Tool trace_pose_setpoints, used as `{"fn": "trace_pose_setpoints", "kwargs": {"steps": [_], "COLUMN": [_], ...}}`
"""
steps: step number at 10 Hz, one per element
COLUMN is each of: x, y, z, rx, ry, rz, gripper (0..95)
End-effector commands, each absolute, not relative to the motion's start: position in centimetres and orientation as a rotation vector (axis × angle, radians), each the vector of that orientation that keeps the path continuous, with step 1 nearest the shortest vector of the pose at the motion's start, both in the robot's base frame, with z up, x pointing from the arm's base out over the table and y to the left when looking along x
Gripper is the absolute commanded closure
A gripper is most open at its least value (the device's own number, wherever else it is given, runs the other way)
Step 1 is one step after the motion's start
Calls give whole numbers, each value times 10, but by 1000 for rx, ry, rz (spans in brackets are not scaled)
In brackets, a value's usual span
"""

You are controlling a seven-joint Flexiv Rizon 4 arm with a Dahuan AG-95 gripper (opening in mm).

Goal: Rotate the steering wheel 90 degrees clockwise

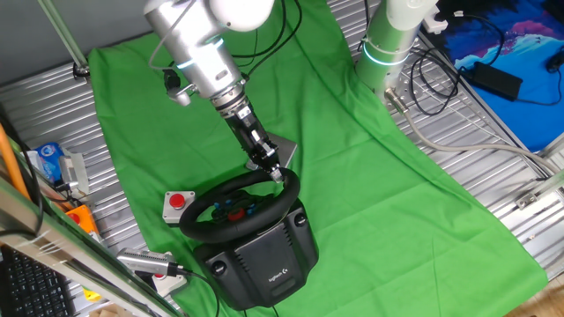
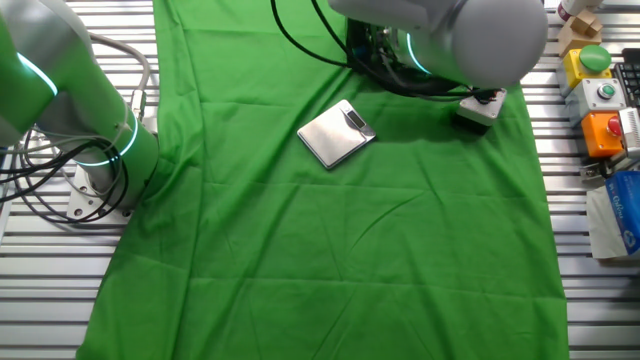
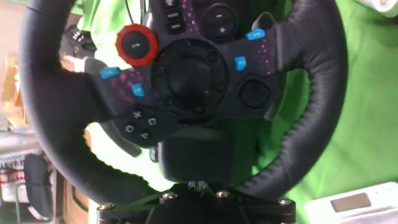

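Note:
The black steering wheel (image 1: 236, 207) sits on its bulky black base with a white logo (image 1: 269, 262) at the front of the green cloth. In the hand view the wheel (image 3: 186, 87) fills the frame, with its red dial at the upper left and blue buttons on the hub. My gripper (image 1: 278, 173) reaches down to the far right part of the rim. Its fingertips (image 3: 198, 185) sit close together at the rim's lower edge and look shut on it. In the other fixed view the arm hides the wheel.
A small grey box with a red button (image 1: 179, 204) lies just left of the wheel. A flat silver scale (image 2: 337, 133) lies on the green cloth (image 1: 370, 176) behind the wheel. A second arm's base (image 1: 388, 44) stands at the back right. Button boxes (image 2: 600, 95) line one table edge.

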State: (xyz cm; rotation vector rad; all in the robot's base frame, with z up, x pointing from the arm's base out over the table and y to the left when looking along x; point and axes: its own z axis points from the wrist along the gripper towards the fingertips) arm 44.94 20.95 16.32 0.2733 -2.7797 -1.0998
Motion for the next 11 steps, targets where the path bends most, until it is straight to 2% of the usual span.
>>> {"fn": "trace_pose_setpoints", "kwargs": {"steps": [1,7,10,11], "x": [451,453,452,451], "y": [208,200,197,196], "z": [162,159,161,161], "rx": [296,368,476,441], "ry": [-2780,-2782,-2797,-2793], "rz": [-1088,-1084,-1060,-1064], "gripper": [950,950,380,380]}}
